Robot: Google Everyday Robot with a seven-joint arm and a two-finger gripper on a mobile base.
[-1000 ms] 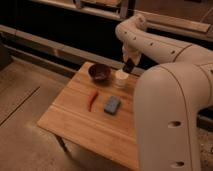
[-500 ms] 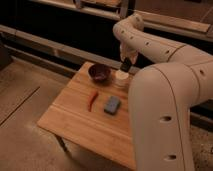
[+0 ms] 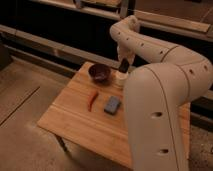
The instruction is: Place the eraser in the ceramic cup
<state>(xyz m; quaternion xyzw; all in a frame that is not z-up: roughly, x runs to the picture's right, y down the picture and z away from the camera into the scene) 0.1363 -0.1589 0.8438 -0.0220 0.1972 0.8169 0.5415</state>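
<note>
Camera view: your gripper [image 3: 122, 69] hangs right over the ceramic cup [image 3: 120, 80] at the table's [image 3: 75, 122] far edge. Its fingers are pressed together on a dark block that looks like the eraser [image 3: 123, 64]. Centre it over the rim, well clear of the maroon bowl [image 3: 99, 73]. Come down until the block's lower end is inside the mouth, then let go. Releasing from higher up risks a bounce off the rim.

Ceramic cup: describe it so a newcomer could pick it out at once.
Start at the wooden table and look to its far edge. Just right of the dark maroon bowl stands the ceramic cup, directly under the gripper. It is the only pale, narrow, upright thing there; the bowl is wider and dark.
</note>
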